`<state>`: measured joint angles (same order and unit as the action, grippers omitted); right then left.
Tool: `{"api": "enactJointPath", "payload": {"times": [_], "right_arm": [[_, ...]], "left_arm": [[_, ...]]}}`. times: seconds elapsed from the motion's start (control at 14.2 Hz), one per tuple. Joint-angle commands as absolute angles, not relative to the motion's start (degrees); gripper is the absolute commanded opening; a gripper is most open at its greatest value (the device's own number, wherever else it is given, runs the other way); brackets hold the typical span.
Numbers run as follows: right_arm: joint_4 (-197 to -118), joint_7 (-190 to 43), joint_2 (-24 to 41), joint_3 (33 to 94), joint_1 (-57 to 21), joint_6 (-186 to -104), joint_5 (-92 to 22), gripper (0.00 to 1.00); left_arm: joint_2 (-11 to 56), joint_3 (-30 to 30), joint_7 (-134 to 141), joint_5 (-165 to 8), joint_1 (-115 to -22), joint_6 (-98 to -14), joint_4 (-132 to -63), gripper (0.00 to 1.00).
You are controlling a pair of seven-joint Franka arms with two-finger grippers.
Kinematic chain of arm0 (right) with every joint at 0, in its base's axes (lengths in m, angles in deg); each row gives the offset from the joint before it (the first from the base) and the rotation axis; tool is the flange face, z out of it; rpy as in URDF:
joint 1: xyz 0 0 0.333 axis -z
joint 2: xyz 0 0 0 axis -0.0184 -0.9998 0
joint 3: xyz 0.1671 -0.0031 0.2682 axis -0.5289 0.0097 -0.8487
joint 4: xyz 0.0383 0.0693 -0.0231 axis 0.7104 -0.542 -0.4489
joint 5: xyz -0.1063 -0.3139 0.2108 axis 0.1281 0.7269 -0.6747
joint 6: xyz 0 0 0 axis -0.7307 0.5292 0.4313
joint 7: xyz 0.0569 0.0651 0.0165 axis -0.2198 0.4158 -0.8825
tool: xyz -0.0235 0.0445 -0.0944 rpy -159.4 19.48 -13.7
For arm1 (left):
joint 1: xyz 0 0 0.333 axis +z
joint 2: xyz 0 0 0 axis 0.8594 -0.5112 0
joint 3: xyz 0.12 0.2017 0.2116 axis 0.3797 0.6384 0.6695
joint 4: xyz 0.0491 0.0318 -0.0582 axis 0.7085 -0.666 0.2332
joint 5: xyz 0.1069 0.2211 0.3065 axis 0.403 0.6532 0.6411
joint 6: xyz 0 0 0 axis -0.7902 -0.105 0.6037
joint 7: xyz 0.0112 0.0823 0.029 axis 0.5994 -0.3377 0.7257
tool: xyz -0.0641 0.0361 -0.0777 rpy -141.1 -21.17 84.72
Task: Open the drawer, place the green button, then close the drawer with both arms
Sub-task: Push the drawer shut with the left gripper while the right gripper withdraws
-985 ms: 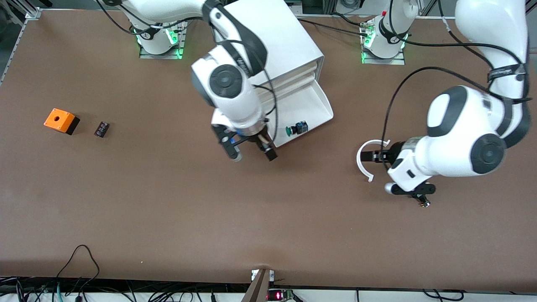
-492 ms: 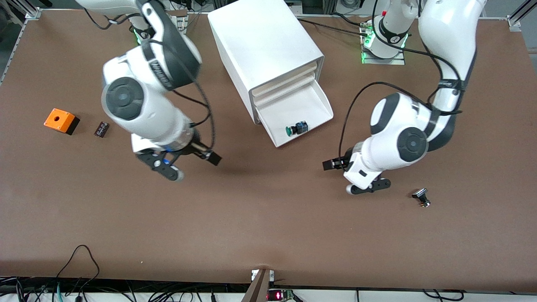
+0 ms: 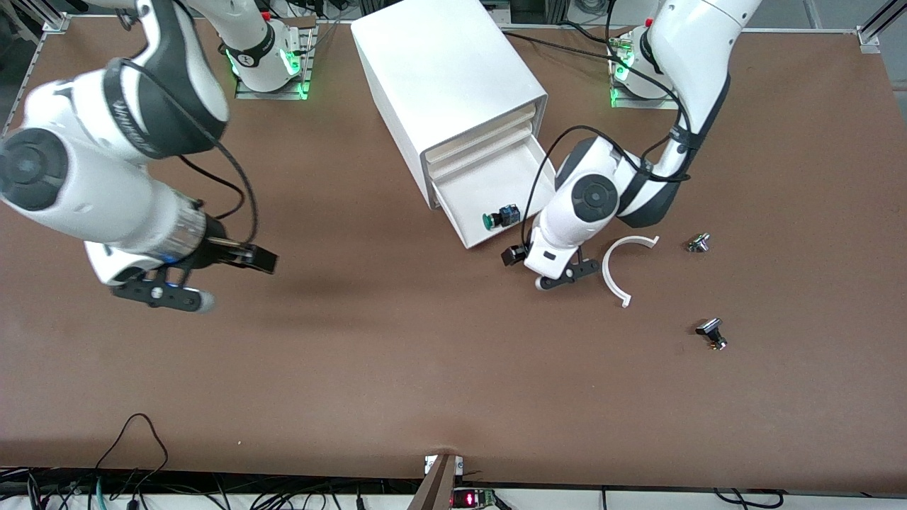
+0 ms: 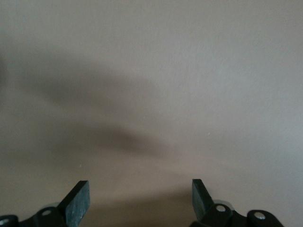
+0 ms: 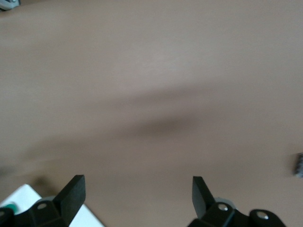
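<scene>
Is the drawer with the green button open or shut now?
Open: the drawer sticks out of the cabinet, with the button lying inside.

No label, brand, number or sign can be read with certainty. The right arm (image 3: pixel 106 163) carries a line of pale lettering on the black band (image 3: pixel 152 106) around its joint, but the letters are too blurred and tilted to make out. The cabinet (image 3: pixel 439 71), its open drawer (image 3: pixel 496 188) and the green-capped button (image 3: pixel 499 217) in it bear no visible writing, and neither wrist view shows any readable writing.
</scene>
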<state>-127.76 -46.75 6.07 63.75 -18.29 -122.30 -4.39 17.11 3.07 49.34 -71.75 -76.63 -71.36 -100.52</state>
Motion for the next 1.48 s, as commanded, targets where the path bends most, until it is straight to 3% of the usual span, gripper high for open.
{"api": "enactJointPath", "payload": {"times": [0.0,0.35,0.49,0.7,1.2,1.41], "right_arm": [[-135.31,-51.84,13.38,67.81,-17.58,-121.98,-7.17,1.00],[-141.90,-58.26,20.40,70.12,-14.95,-121.18,-6.03,1.00],[-144.45,-58.09,23.13,67.33,-12.41,-121.45,-2.97,1.00],[-147.53,-57.65,27.17,57.66,-4.15,-121.98,1.35,1.00],[-156.41,-57.91,36.58,56.67,-1.67,-123.55,1.35,1.00],[-156.68,-58.70,37.21,56.76,-1.67,-122.59,1.35,1.00]], "left_arm": [[19.84,3.45,53.39,-70.18,-79.10,-72.07,-104.51,0.95],[20.64,2.83,54.28,-70.18,-80.34,-71.55,-107.59,0.96],[20.72,1.26,54.55,-70.27,-80.70,-71.28,-108.12,0.97],[20.72,-0.94,55.43,-70.36,-80.61,-68.21,-108.47,0.97],[20.99,-5.69,56.65,-71.67,-80.26,-61.44,-108.39,0.98],[20.99,-6.40,57.01,-74.22,-80.35,-61.44,-108.30,0.98]]}}
